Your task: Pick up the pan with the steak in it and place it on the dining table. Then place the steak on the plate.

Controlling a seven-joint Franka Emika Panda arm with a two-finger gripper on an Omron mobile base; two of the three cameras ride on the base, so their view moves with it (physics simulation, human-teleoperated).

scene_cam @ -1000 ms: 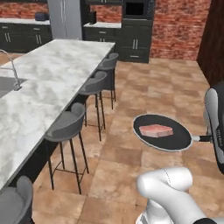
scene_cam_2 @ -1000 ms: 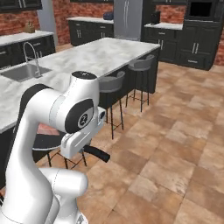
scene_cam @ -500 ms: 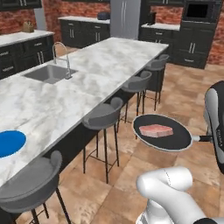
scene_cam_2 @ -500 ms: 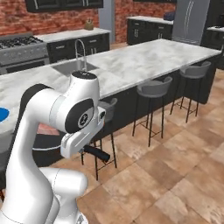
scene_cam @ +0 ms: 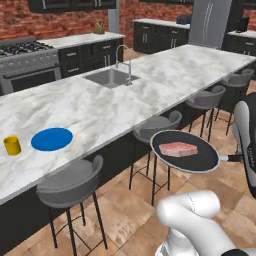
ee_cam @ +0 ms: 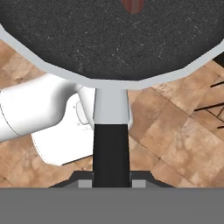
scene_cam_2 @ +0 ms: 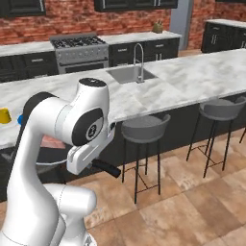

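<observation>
The black pan (scene_cam: 185, 151) hangs level in the air over the tiled floor, in front of the stools, with the pink steak (scene_cam: 178, 149) lying flat in it. Its thin handle (scene_cam: 231, 158) runs right, behind my arm. In the hand view my gripper (ee_cam: 112, 183) is shut on that handle (ee_cam: 111, 148), the pan's round body (ee_cam: 109, 35) above it. The handle's end (scene_cam_2: 106, 167) sticks out below my wrist. The dining table (scene_cam: 150, 85) stretches across, and the blue plate (scene_cam: 52, 139) lies on its near left end, well left of the pan.
A yellow cup (scene_cam: 12, 145) stands left of the plate. A sink with a faucet (scene_cam: 111, 77) is set in the island's middle. Grey stools (scene_cam: 70, 185) (scene_cam: 156, 125) (scene_cam: 205, 97) line its near side. A stove (scene_cam: 25, 50) and black cabinets stand along the brick wall.
The whole picture has shifted as the base turned left: the sink, then the plate and cup came into view. The pan and steak stay the same against my arm.
</observation>
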